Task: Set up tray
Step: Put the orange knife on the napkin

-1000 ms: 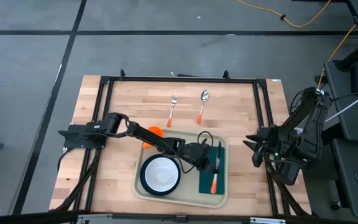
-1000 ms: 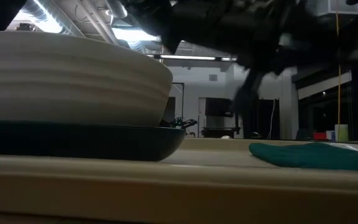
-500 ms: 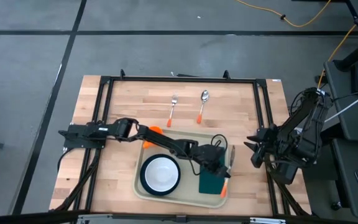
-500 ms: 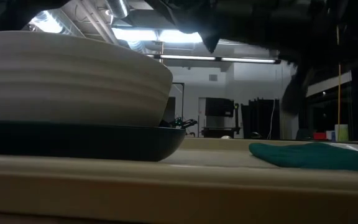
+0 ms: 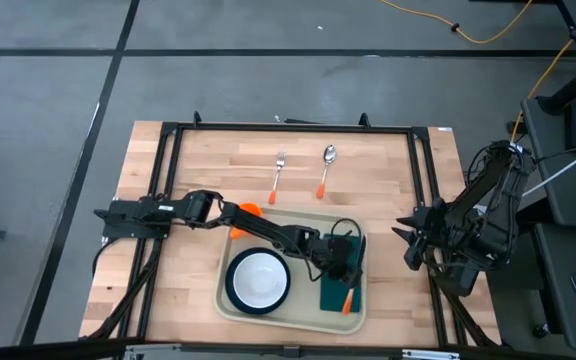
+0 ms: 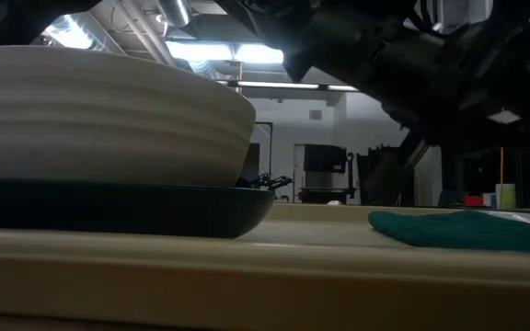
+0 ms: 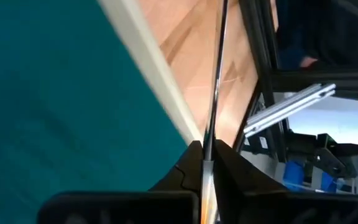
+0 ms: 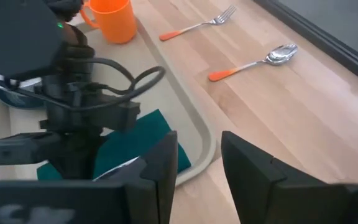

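High view: left gripper [image 5: 349, 268], knife [image 5: 348, 293] clamped, over tray [image 5: 226, 295] napkin [image 5: 336, 291].

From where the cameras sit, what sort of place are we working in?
Probably a robotics lab or workshop, not a dining room. The wooden table carries a black metal frame, a yellow cable trails over a bare grey floor, and the low view shows exposed ceiling ducts.
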Motion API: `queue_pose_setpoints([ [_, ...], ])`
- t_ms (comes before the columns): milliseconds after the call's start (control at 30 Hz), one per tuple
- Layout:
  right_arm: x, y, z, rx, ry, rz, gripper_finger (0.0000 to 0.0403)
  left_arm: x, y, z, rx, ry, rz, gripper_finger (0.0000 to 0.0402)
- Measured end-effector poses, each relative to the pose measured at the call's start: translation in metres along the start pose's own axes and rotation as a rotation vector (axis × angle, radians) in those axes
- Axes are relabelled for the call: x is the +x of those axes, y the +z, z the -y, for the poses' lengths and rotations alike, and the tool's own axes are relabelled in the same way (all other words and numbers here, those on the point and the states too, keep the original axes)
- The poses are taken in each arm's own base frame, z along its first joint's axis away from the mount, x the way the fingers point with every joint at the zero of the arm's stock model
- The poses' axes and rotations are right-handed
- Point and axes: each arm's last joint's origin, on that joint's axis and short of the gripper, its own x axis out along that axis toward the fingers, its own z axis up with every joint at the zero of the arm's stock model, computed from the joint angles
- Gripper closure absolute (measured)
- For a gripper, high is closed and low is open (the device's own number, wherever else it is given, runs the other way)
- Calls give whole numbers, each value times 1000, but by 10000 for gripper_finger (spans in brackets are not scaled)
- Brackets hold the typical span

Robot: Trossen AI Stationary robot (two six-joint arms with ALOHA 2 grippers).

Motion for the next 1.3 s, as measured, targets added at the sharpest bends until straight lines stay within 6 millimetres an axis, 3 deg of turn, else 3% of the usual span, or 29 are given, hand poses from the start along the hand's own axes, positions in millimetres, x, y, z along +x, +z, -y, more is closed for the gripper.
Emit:
queue_pose_setpoints([
  [533, 0, 1, 0, -80, 1, 26, 273, 1, 11, -3, -152, -46, 17, 396],
  [1300, 0, 1, 0, -138, -3, 26, 273, 19, 7, -24, -240, -30, -24, 396],
])
